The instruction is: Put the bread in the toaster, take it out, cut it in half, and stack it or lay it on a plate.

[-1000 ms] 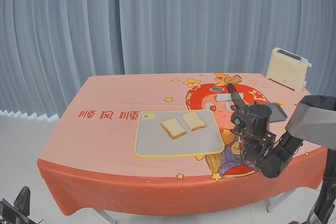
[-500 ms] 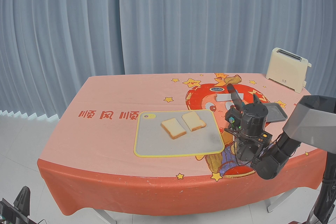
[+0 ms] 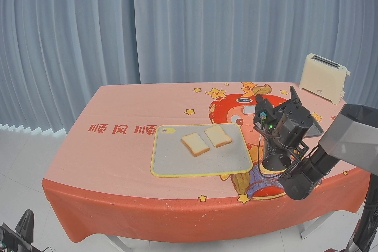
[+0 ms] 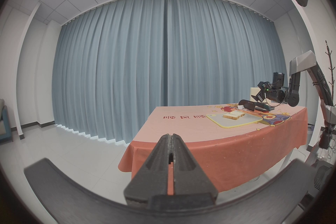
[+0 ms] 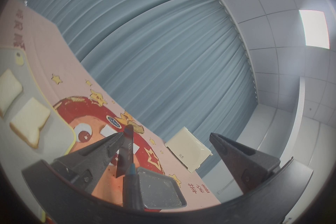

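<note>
Two bread halves (image 3: 195,144) side by side on cutting board (image 3: 177,164). Above knife (image 5: 125,151) beside tray (image 5: 159,195), right gripper (image 5: 166,140) spread wide and empty (left gripper (image 4: 170,140) closed, low, off the table (image 3: 118,107)). Risks: soft crumb tearing under a hard pinch; a jaw clipping the knife on approach.

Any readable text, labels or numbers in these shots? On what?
Tablecloth: three large red Chinese characters, left of the cutting board.
Toaster: small dark mark on its front, too small to read.
Oval badge in the tablecloth's cartoon: too small to read.
No numbers seen.
</note>
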